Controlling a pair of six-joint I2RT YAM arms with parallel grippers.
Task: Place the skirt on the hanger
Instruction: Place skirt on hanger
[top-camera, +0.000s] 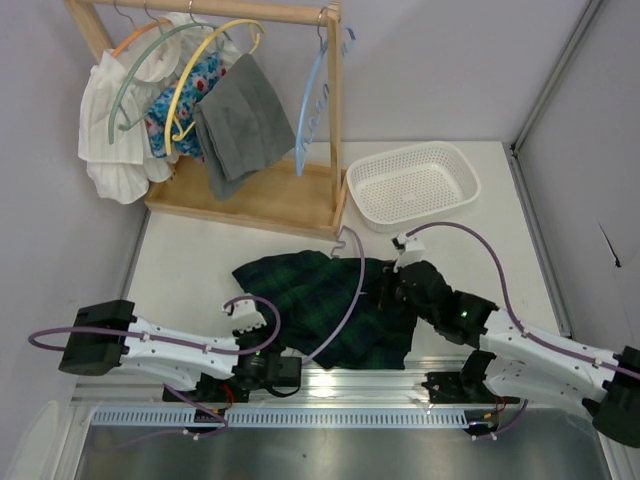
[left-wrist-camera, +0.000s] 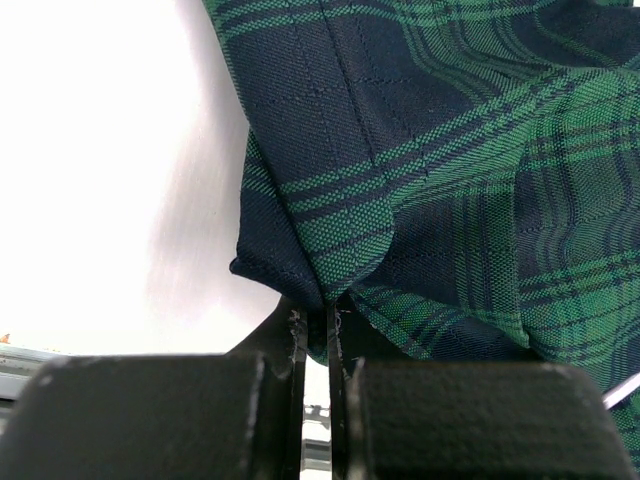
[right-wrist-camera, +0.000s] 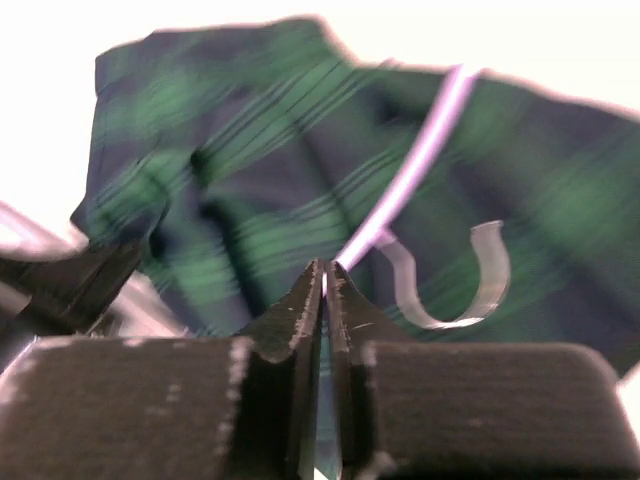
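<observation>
Green plaid skirt (top-camera: 320, 300) lies crumpled flat on the white table (top-camera: 190, 260), between both arms, in front of the wooden rack (top-camera: 250, 195); lavender hanger (top-camera: 358, 285) lies across its top, hook end toward the rack. Left gripper (left-wrist-camera: 315, 335) closed, pinching a fold at the skirt's near edge; right gripper (right-wrist-camera: 323, 275) at the skirt's right side, jaws nearly shut but empty above the hanger's thin arm, view blurred.

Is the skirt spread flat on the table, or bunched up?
Bunched. The skirt lies crumpled in folds on the table, the hanger across it; the left gripper pinches one folded edge.
</observation>
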